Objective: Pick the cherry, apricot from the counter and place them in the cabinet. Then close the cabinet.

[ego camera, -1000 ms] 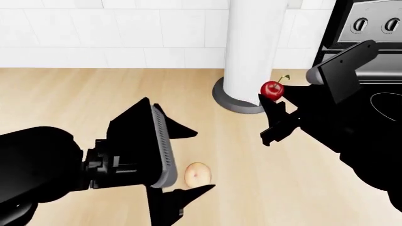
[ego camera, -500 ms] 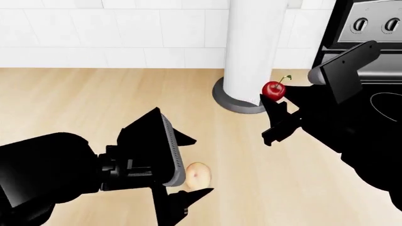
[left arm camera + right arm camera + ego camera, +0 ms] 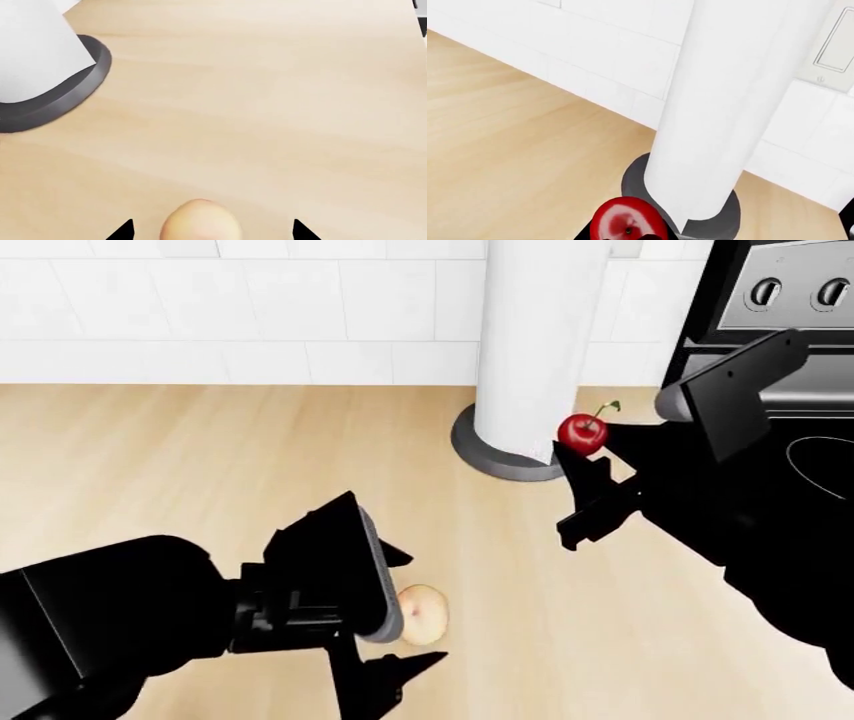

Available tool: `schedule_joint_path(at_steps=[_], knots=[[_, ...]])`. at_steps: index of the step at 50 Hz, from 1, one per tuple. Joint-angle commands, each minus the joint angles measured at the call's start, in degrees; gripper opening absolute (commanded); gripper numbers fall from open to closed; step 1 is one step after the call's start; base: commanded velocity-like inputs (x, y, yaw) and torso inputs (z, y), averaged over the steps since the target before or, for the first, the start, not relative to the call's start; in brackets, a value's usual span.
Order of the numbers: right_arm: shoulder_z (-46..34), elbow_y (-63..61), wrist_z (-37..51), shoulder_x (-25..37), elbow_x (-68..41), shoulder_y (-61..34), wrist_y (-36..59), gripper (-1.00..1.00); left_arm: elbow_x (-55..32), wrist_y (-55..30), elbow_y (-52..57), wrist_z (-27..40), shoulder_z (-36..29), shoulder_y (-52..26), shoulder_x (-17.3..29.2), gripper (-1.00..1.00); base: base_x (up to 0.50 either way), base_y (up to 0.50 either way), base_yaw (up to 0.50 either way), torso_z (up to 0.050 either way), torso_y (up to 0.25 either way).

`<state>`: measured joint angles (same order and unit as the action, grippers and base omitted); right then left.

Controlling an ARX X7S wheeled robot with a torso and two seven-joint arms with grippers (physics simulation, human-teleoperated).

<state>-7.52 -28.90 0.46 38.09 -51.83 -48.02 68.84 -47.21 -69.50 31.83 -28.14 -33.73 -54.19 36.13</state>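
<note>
The apricot (image 3: 423,615), a pale beige-orange oval, lies on the light wood counter (image 3: 160,460). My left gripper (image 3: 395,622) is open and low over the counter, with a jaw on either side of the apricot; in the left wrist view the apricot (image 3: 200,222) sits between the two fingertips (image 3: 123,231). My right gripper (image 3: 583,462) is shut on the cherry (image 3: 582,432), a glossy red fruit with a green stem, and holds it above the counter beside the white roll. The right wrist view shows the cherry (image 3: 626,220) between the jaws. The cabinet is out of view.
A tall white paper-towel roll on a grey round base (image 3: 501,462) stands at the back of the counter, close to the cherry. A black stove with knobs (image 3: 801,290) is at the right. A white tiled wall (image 3: 240,300) runs behind.
My left gripper has dropped lower and closer around the apricot. My right gripper with the cherry has stayed in place.
</note>
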Motion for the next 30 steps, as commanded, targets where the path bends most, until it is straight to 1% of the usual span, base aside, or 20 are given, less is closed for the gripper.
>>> schedule_joint_path(at_steps=[1, 30], knots=[[0.0, 0.1, -0.1, 0.1, 0.3, 0.5, -0.6, -1.0, 2.5, 2.0, -2.8, -0.5, -2.3, 0.5, 0.3, 1.0, 0.0, 0.0, 0.0, 0.0, 0.0], [-0.3, 1.2, -0.3, 0.6, 0.9, 2.2, -2.7, -1.0, 5.4, 6.4, -8.0, -0.9, -5.0, 2.4, -1.2, 1.0, 0.0, 0.0, 0.0, 0.0, 0.0]])
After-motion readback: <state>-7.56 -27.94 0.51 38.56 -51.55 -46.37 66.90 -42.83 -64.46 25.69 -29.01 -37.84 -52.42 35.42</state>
